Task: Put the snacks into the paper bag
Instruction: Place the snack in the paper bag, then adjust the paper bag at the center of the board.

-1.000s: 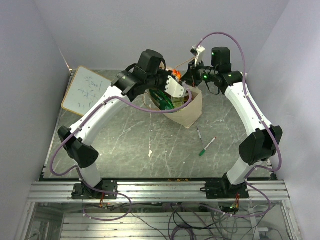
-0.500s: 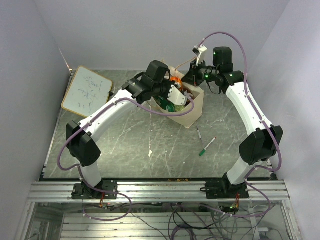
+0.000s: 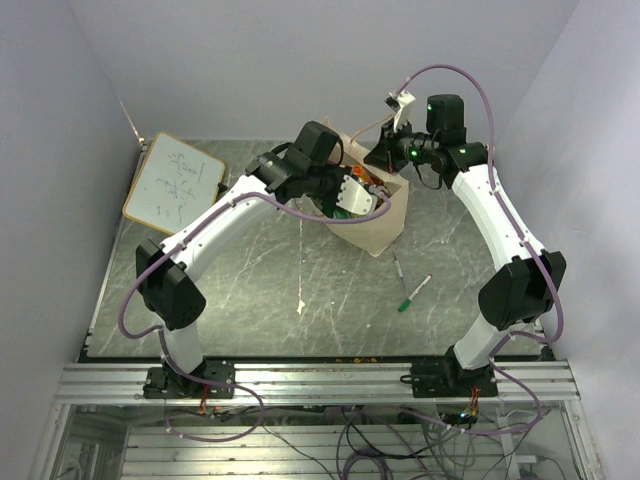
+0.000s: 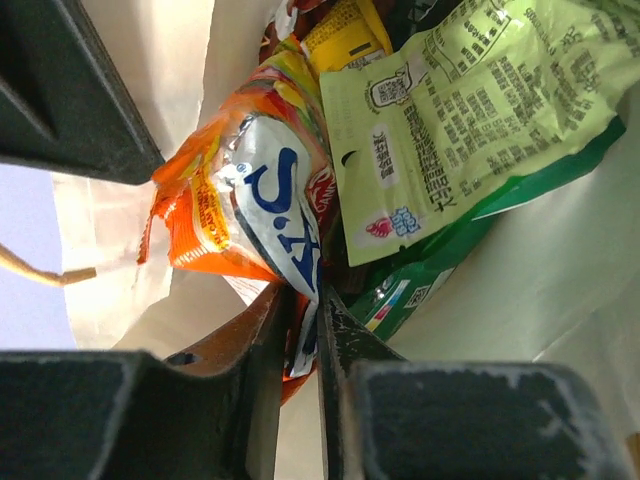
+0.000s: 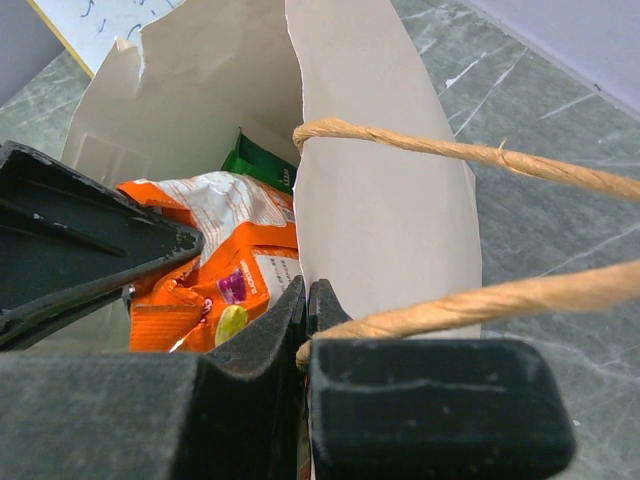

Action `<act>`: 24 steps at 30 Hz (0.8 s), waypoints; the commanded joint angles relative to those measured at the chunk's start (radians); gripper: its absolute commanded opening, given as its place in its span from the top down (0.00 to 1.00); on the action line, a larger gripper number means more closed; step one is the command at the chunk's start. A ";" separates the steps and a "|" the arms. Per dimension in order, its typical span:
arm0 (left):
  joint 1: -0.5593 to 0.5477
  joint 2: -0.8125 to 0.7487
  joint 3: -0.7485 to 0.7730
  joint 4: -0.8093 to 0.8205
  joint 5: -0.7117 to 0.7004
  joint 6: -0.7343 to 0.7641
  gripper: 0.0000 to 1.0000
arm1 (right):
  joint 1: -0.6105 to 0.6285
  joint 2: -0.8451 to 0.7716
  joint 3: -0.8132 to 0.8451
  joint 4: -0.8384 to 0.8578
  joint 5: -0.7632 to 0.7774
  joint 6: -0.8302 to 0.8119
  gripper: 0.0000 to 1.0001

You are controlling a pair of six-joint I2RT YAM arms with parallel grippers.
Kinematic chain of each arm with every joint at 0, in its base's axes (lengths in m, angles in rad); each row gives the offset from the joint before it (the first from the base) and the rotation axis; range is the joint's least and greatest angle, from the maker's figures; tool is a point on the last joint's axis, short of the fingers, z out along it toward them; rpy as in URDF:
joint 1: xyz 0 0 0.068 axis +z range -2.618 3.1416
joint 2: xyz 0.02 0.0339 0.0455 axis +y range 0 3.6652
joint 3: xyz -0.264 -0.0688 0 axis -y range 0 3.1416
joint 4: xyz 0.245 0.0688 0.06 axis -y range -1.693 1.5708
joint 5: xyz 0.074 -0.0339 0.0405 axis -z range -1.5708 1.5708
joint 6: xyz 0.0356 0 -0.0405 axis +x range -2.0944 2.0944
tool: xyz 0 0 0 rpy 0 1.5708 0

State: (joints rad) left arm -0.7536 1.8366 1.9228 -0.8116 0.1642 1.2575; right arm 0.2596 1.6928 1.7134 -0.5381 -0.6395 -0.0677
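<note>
Top view first: the paper bag (image 3: 385, 225) stands mouth up at the far middle of the worktop (image 3: 300, 270). My left arm (image 3: 225, 218) is bent over it with the wrist down in the mouth. My right arm (image 3: 497, 212) comes in from the other side, its jaws at the bag's far rim. I see no snack packet out on the stone, only two marker pens (image 3: 412, 290) near the bag and the whiteboard (image 3: 172, 180) at the far left.

Left wrist: I'm inside the bag. An orange snack packet (image 4: 215, 200) sits right in front. Its white-and-blue corner runs down between the left jaws, which stand only a sliver apart. Whether they pinch it or have let go, I cannot tell. Beside it lies a pale green packet (image 4: 470, 110), with a yellow one (image 4: 345, 35) behind and a darker green bag (image 4: 420, 290) below.

Right wrist: the right jaws are clenched on the bag's rim beside the twisted handle (image 5: 450, 150), propping the mouth open. The orange packet shows inside.

My read: this is the drop of the orange packet, likely the last one. The next move calls for spreading the left jaws wide. Then I lift straight up out of the mouth without dragging the packet or catching a handle. The right side should hold the rim until I'm clear.
</note>
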 commanded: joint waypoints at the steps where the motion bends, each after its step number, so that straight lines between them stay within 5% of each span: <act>1: -0.004 0.097 0.111 -0.170 0.066 -0.056 0.72 | 0.003 -0.036 -0.006 0.027 -0.035 0.019 1.00; 6: -0.003 0.103 0.205 -0.217 0.103 -0.104 0.58 | 0.003 -0.037 0.005 0.025 -0.037 0.020 1.00; 14: 0.011 -0.060 0.124 -0.013 0.211 -0.227 0.32 | 0.001 -0.044 0.016 0.021 -0.036 0.021 1.00; 20: 0.028 -0.095 0.056 0.160 0.249 -0.522 0.32 | -0.001 -0.052 0.014 0.024 -0.036 0.022 1.00; 24: 0.027 -0.094 -0.027 0.277 0.217 -0.667 0.42 | -0.007 -0.053 0.014 0.027 -0.031 0.029 1.00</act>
State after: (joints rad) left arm -0.7326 1.7260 1.9678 -0.6750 0.3626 0.7933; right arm 0.2562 1.6817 1.7092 -0.5316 -0.6472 -0.0597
